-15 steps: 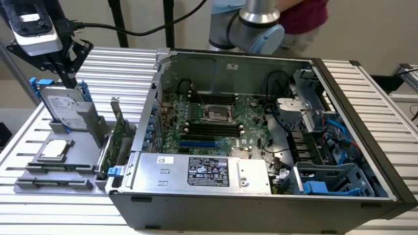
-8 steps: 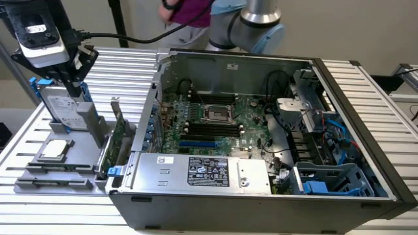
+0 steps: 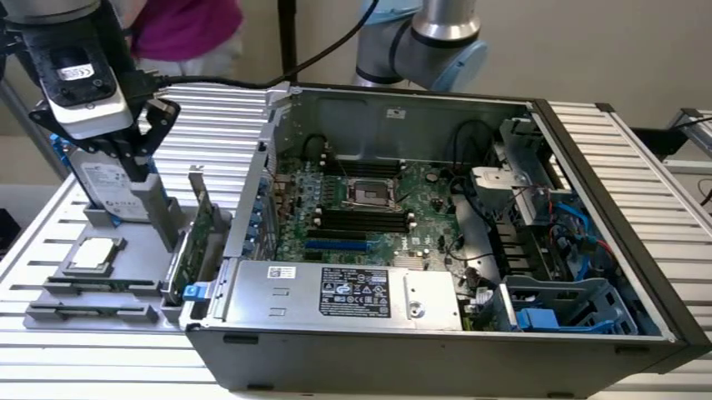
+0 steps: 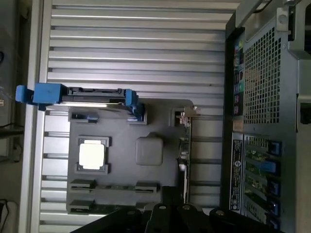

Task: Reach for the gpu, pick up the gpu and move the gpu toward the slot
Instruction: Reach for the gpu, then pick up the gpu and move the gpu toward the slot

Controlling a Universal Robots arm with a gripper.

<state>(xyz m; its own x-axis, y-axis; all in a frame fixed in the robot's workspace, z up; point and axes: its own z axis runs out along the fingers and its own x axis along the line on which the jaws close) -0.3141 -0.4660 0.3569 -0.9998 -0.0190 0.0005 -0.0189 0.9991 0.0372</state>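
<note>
Fingers (image 4: 171,195) together, holding nothing. Gripper (image 3: 133,171) hovers upper left of exterior frame. gpu (image 3: 202,223) upright in grey holder (image 3: 67,318), left-centre, beside open PC case (image 3: 445,360).

The scene is seen in the exterior view from high up and a little in front, with the camera tipped down at a slant, so the open computer case (image 3: 445,358) is looked into from close by and the grey tray (image 3: 45,321) is caught at the exterior view's left. In the wrist view the tray (image 4: 121,170) is looked at straight down from fairly near, with the ribbed table (image 4: 136,48) under it and the case's back wall (image 4: 272,97) beside it. The tray, the hard drive (image 3: 100,183), the chip (image 3: 95,252), the gpu (image 3: 203,237) and that side of the case are shared by both views.
</note>
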